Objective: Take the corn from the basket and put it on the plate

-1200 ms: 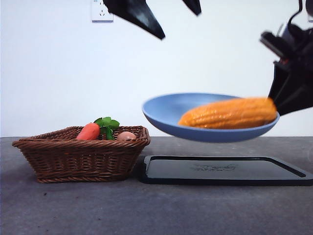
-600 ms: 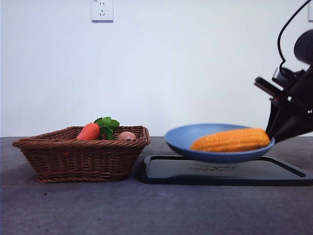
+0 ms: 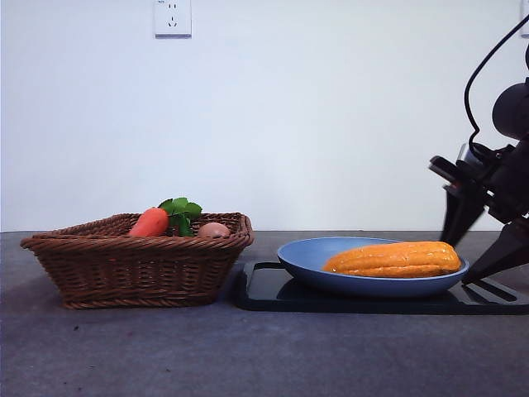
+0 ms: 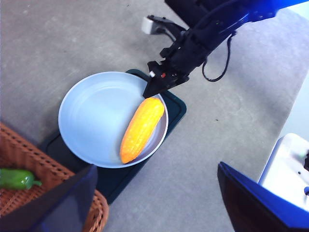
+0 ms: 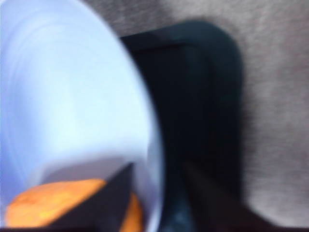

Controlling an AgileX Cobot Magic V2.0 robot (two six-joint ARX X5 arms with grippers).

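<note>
On the grey worktop (image 3: 124,347), beside the wicker basket (image 3: 136,265), the blue plate (image 3: 310,256) rests on a black tray (image 3: 264,289) holding the corn (image 3: 393,259), whose tip lies by the right gripper (image 3: 479,248), jaws parted astride the rim, so careless withdrawal could tip the plate.

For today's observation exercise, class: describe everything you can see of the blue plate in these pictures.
The plate is round, light blue and shallow, with a raised rim and a smooth matte, plastic-looking surface. It sits level on the black tray, beside the basket. The corn lies lengthwise inside it, toward one side. The right gripper is at its rim near the corn's end, one jaw inside the rim and one outside, slightly apart; whether they touch it is unclear.
</note>
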